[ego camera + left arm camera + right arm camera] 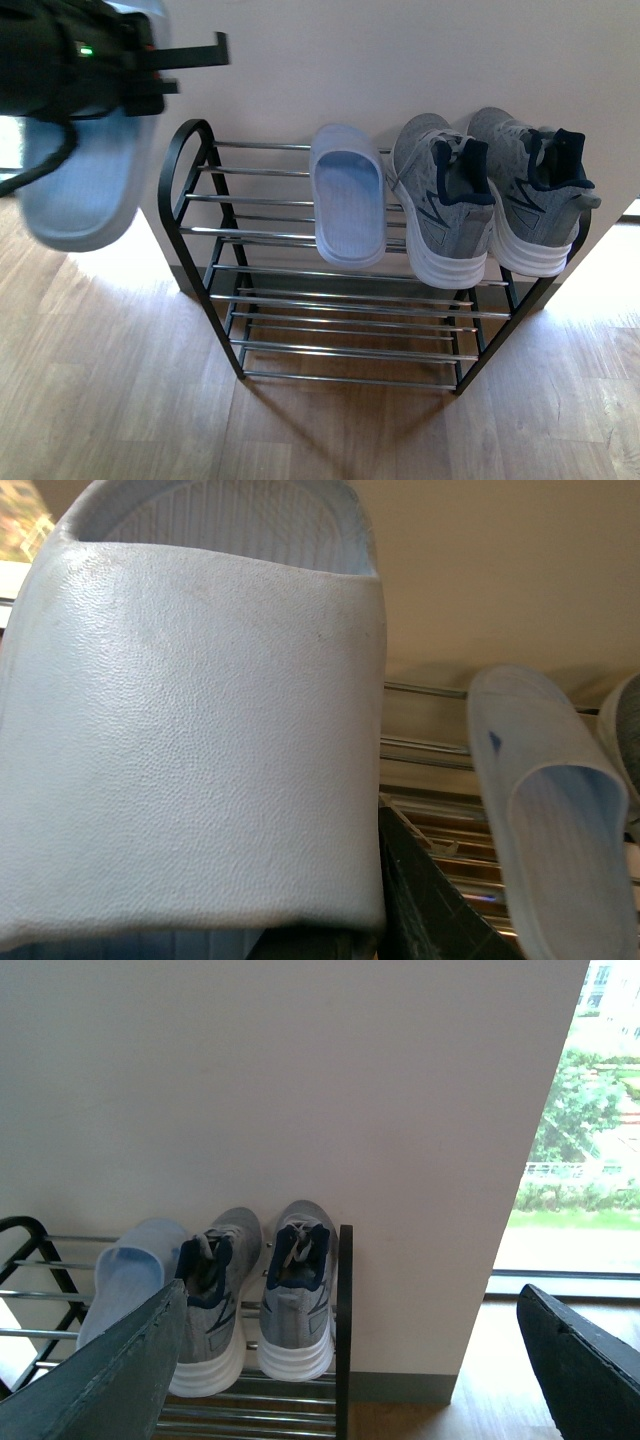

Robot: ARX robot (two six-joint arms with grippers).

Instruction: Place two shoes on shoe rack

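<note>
Left hand [150, 75] grips a slide [75, 190] beside the rack [190, 140]

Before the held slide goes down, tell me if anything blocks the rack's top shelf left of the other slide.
Nothing visible blocks it. The held slide hangs left of the rack; the bars left of the placed slide are bare.

Two slides [347, 195] [75, 170], two sneakers [445, 195] [530, 185], one rack [190, 215], seemingly three-tiered.
</note>
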